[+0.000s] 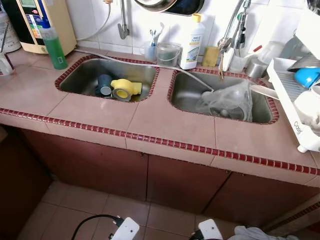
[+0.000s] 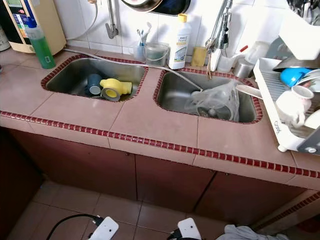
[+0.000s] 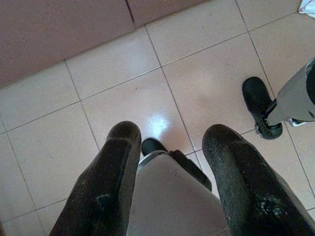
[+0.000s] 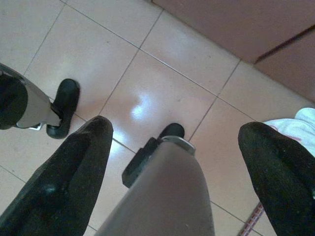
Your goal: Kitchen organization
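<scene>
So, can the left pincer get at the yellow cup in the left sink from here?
Probably yes: the left pincer hangs open by the floor, but the yellow cup lies uncovered in the left sink, nothing above it.

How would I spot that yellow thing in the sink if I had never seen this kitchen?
Start at the tiled counter with two steel basins and take the left basin. On its floor the yellow cup lies tipped on its side, mouth toward you. The dark blue cup beside it is a close neighbour; nothing else there is yellow.

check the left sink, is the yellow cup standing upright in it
No, the yellow cup lies on its side in the left sink, its open mouth facing the camera, beside a blue cup.
</scene>
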Robot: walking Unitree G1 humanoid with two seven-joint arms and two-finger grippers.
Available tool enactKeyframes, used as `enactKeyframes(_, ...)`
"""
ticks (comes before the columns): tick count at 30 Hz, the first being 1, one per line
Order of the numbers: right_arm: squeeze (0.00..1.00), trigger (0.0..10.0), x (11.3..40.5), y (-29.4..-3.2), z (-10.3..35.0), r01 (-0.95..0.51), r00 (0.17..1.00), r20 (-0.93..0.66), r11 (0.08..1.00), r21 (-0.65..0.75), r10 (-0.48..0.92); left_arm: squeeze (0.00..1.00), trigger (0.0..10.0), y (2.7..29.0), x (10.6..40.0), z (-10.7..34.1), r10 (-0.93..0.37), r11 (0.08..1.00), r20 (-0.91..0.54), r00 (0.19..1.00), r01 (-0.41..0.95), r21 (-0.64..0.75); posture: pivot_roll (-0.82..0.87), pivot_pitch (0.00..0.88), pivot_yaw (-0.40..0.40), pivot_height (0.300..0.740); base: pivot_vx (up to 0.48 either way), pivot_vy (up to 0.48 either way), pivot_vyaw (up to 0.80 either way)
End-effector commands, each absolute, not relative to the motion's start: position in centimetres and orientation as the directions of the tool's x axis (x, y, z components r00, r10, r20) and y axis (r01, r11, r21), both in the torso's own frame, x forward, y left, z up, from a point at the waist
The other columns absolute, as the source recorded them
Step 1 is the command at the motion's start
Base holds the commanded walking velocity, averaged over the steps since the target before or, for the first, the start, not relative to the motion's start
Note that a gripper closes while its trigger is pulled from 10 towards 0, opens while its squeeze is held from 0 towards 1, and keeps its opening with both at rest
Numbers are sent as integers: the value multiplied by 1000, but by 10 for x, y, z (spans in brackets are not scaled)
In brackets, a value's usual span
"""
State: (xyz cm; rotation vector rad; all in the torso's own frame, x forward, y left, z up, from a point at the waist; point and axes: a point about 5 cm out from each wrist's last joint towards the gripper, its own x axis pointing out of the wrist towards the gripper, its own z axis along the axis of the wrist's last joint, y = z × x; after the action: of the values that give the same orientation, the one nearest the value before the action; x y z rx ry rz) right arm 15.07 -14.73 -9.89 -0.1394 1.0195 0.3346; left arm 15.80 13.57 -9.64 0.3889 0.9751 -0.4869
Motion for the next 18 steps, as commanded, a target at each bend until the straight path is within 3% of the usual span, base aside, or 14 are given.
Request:
enactKeyframes(1, 0, 10000, 154, -151, -98, -331, 487, -850, 943, 33, 201, 0, 10000, 135, 156, -97, -217, 828, -860, 462, 553, 88, 91, 0, -47, 740, 0, 0, 0)
enactKeyframes(18, 0, 10000, 155, -151, -97, -324, 484, -853, 945, 33, 196, 0, 10000, 133, 156, -97, -233, 835, -858, 458, 547, 66, 93, 0, -50, 740, 0, 0, 0)
